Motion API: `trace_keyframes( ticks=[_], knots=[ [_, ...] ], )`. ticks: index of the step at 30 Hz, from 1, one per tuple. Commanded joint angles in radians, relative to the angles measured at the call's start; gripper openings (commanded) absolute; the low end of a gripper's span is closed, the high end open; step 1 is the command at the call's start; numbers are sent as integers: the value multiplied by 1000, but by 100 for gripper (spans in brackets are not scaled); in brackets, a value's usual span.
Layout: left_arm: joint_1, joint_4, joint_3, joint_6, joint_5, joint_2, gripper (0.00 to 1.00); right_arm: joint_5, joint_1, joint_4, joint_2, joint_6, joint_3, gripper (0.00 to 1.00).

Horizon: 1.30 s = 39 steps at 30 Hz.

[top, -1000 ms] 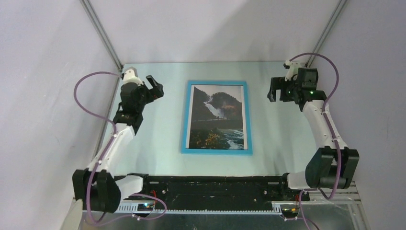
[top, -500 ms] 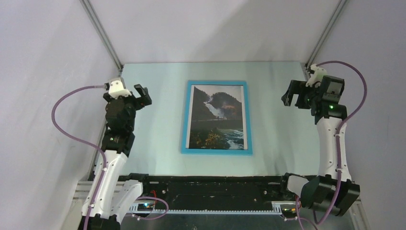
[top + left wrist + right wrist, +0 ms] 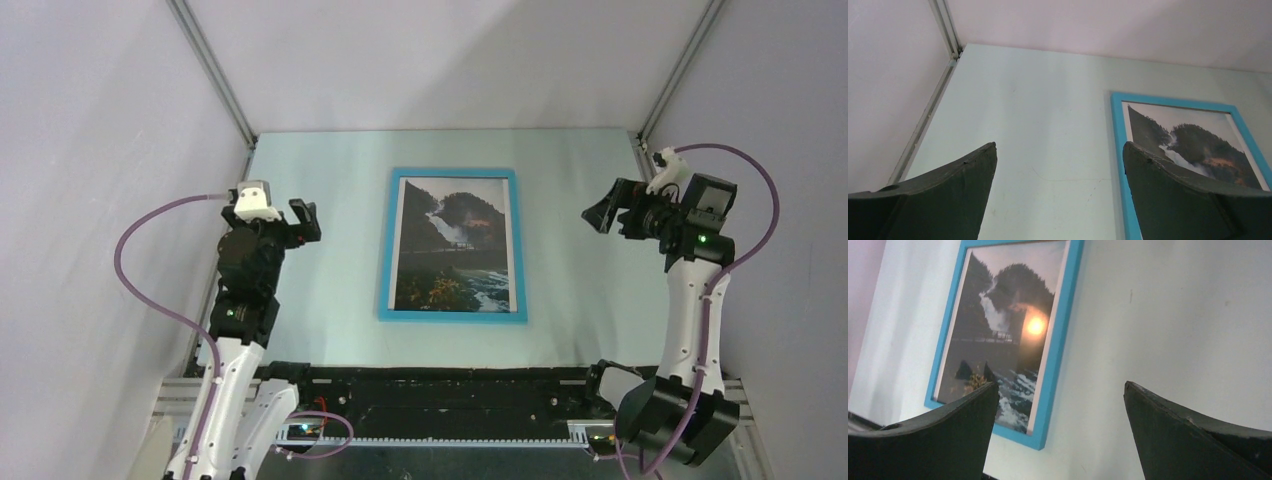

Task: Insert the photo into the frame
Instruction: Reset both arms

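**Layout, top view**

- Bench [image 3: 330,300]: pale green top.
- L arm [image 3: 232,340]: rises from the near-L corner and stands over the L edge.
- R arm [image 3: 690,300]: rises from the near-R corner and stands over the R edge.
- Frame [image 3: 387,250]: lies flat at approx. bench centre, blue face up. Long sides run near-to-far.
- Photo [image 3: 455,245]: sits inside the frame, picture side up. Blue border shows on all four sides. Waterfall is toward the far edge; water and orange foliage are toward the near edge. R wrist view shows a bright glare spot on the photo.

**Grippers**

- L gripper [image 3: 303,222]: hangs above the bench by the L edge, well apart from the frame. Fingers are spread wide with nothing between them. L wrist view shows the frame's far-L corner beyond one finger.
- R gripper [image 3: 600,215]: hangs above the bench by the R edge, well apart from the frame and pointed toward it. Fingers are spread wide with nothing between them.
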State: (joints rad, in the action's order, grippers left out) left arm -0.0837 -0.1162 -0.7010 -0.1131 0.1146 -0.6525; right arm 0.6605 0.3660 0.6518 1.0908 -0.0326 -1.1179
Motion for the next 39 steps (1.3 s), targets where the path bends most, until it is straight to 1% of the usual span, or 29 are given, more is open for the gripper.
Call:
trace_keyframes(
  ticks=[1, 7, 14, 22, 39],
  knots=[
    [6, 16, -6, 42, -53, 11, 100, 75, 2, -9, -80, -79, 55, 99],
    [7, 27, 18, 49, -78, -15, 100, -52, -9, -117, -211, -92, 149, 99],
    [7, 58, 73, 53, -68, -10, 100, -136, -26, -184, -278, -92, 201, 99],
    [7, 100, 117, 50, -64, -1, 100, -116, -25, -197, -281, -100, 221, 100],
    [7, 110, 135, 62, -39, 6, 100, -94, -16, -200, -284, -108, 228, 99]
  ],
)
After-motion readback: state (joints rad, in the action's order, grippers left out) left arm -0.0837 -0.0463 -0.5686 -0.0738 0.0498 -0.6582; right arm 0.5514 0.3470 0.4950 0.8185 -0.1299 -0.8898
